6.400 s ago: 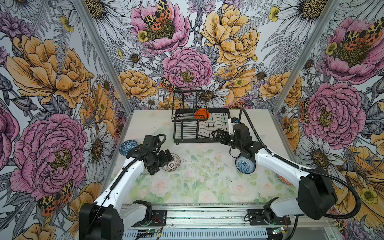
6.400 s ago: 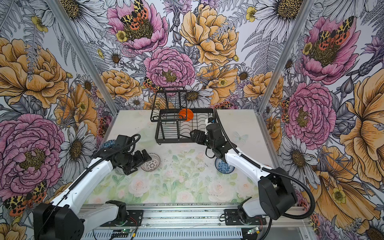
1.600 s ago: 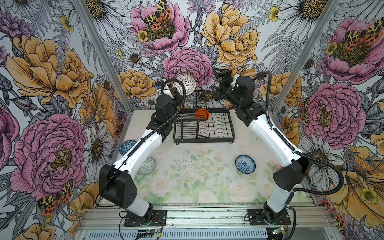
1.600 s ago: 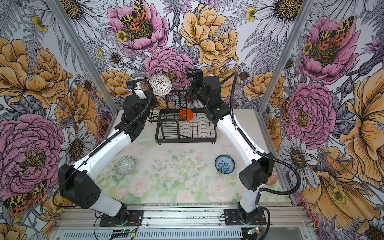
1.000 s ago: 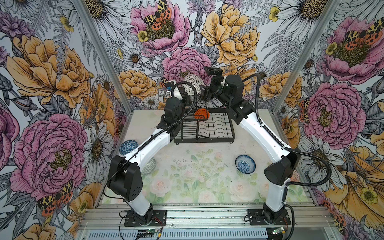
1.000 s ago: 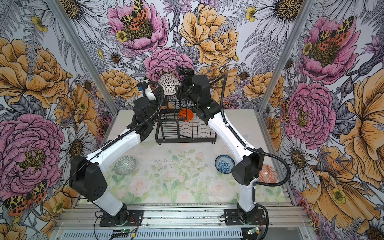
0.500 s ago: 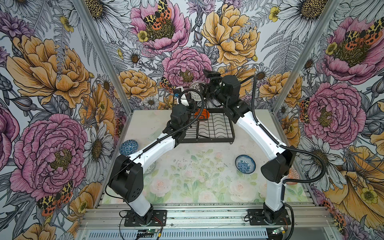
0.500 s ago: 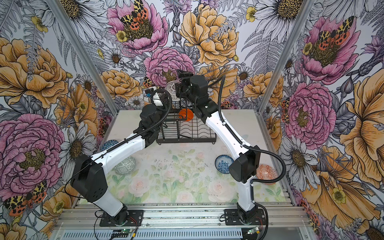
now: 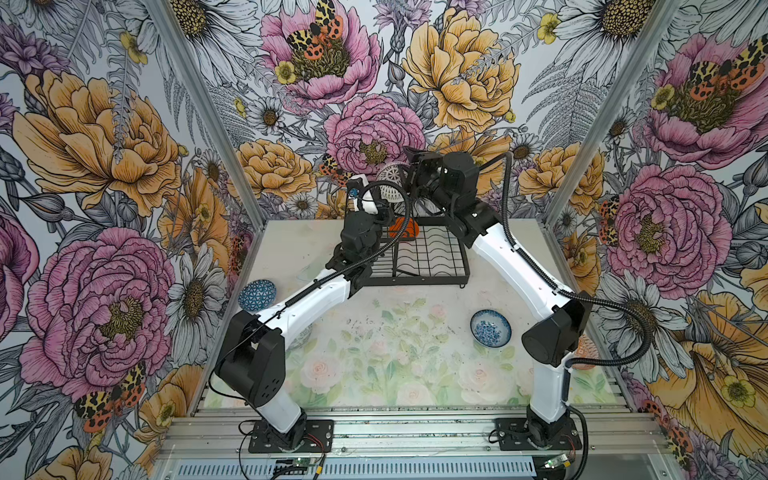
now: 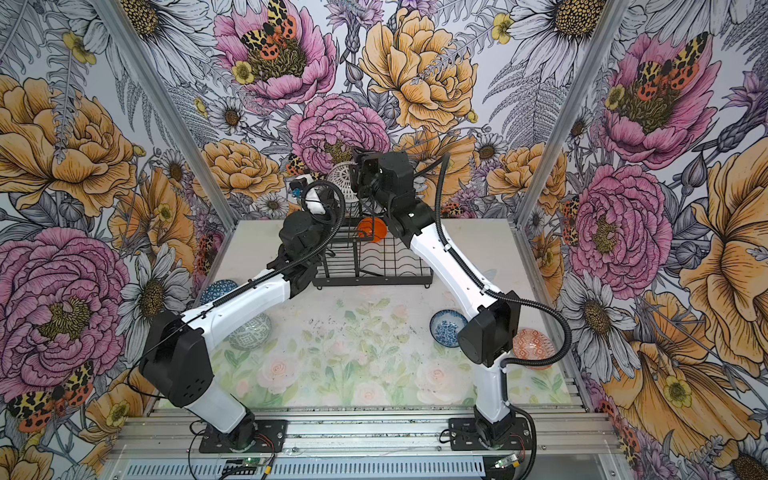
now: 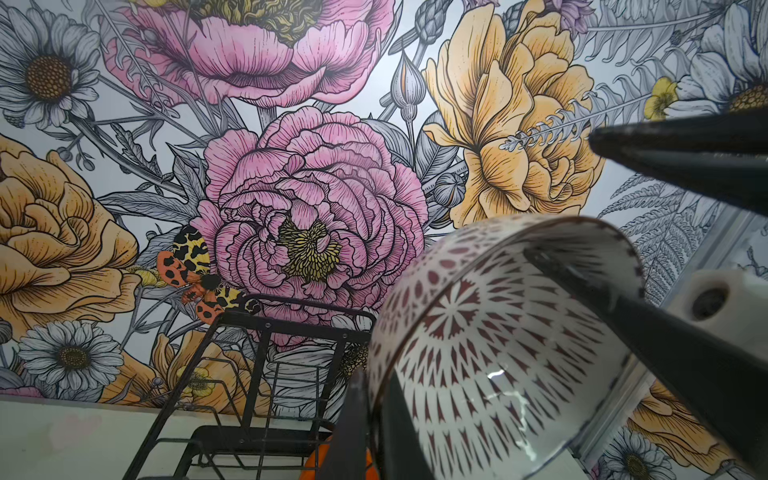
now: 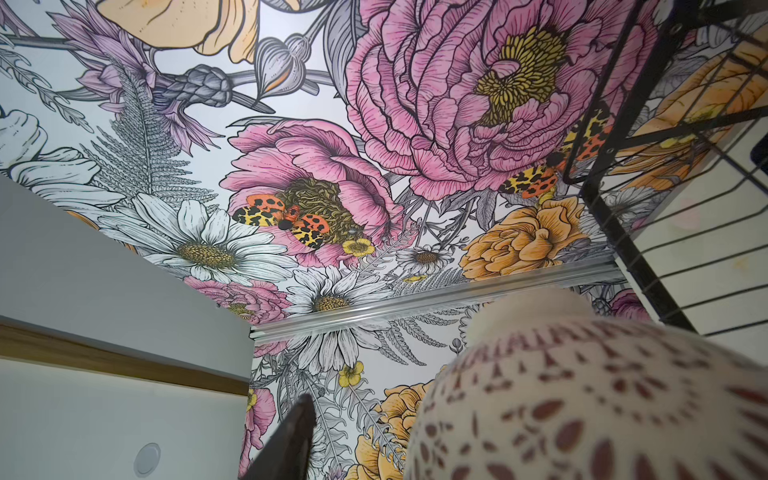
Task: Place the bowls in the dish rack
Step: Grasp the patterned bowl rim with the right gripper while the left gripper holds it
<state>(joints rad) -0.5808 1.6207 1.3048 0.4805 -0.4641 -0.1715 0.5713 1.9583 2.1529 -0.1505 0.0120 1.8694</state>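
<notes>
White lattice-patterned round bowl (image 9: 388, 188) hung clamped in left jaws above black wire dish rack (image 9: 432, 259); right jaws beside it, width unclear.

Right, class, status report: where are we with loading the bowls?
Left gripper shut on white lattice bowl, above dish rack. Right gripper open beside it. Orange bowl in rack; nothing seen blocking.

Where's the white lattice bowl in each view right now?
Top view: white lattice bowl raised above the rear of the dish rack.
Top view: bowl in the same spot.
Left wrist: bowl close up, rack wires beside it.
Right wrist: bowl blurred, near the lens.
Shared landmark: the black dish rack.
</notes>
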